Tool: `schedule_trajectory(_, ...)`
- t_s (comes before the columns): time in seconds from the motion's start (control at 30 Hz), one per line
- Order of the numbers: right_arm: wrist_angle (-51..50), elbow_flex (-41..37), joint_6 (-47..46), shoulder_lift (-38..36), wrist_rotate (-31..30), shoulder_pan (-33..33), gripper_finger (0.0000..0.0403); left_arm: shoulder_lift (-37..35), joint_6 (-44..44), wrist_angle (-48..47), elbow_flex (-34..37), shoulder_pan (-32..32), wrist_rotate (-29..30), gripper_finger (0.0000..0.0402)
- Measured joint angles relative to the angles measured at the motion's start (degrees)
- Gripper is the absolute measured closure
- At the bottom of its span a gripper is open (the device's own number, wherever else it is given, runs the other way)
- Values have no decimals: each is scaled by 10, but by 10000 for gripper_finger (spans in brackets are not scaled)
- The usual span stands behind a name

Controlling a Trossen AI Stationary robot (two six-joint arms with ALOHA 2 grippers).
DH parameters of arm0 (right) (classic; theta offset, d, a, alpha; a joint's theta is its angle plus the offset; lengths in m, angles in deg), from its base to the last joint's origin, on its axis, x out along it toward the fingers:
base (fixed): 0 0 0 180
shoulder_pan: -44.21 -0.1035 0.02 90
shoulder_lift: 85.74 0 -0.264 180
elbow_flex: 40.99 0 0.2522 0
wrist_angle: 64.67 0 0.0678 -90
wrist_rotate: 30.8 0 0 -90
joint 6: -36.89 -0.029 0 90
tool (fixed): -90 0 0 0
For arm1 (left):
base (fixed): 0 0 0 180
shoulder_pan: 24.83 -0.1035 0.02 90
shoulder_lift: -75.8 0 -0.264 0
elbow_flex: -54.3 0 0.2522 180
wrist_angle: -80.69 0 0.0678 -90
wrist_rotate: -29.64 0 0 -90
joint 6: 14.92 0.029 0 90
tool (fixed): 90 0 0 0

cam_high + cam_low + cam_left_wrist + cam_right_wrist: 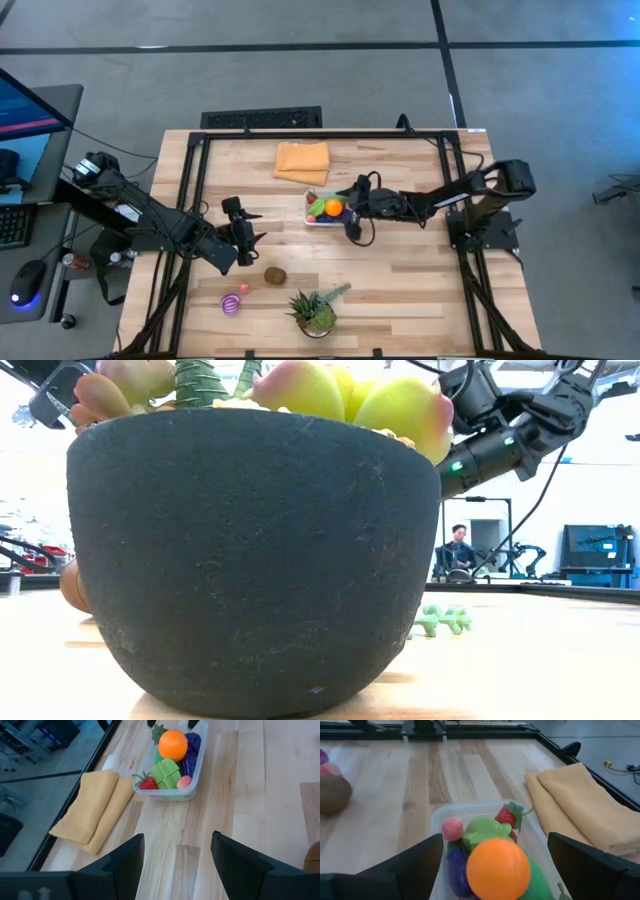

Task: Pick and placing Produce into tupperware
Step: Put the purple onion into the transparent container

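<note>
i have the right end effector (352, 212) hanging over the tupperware (196, 772) near the middle of the surface (400, 290), fingers spread wide with nothing between them; the orange ball (498, 867) sits on top of the pile directly under it. the tub already holds a strawberry (148, 782), a green piece (166, 772), a purple one (192, 747) and a small pink one (184, 781).

the left end effector (243, 235) is also open and empty, well apart from the tub. near it lie the brown fruit (275, 275), a striped purple one (231, 304) and a small pink piece (243, 289), beside the potted plant (316, 312).

i judge these toys light, hard and slick. the brown one is rounded, so i'd close across its widest middle, square and low, or it may squirt out. the tub is thin and light; a bump could slide it toward the orange cloth (302, 161).
</note>
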Motion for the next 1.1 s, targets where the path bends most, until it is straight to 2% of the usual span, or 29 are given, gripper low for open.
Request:
schedule_trajectory(0.13, -30, 0, -1, -20, -9, -5, 58, 0, -4, -2, 0, 0, 0, 182)
schedule_trajectory(0.43, -50, 0, -7, -15, -36, -5, 103, 0, -13, -1, 0, 0, 0, 182)
schedule_trajectory(0.73, -73, 0, 9, -58, -34, -31, 107, 0, -62, 18, 39, 5, -86, 182)
schedule_trajectory(1.1, -177, 0, -4, -163, -33, -111, 107, 0, -113, 46, 53, 90, -127, 182)
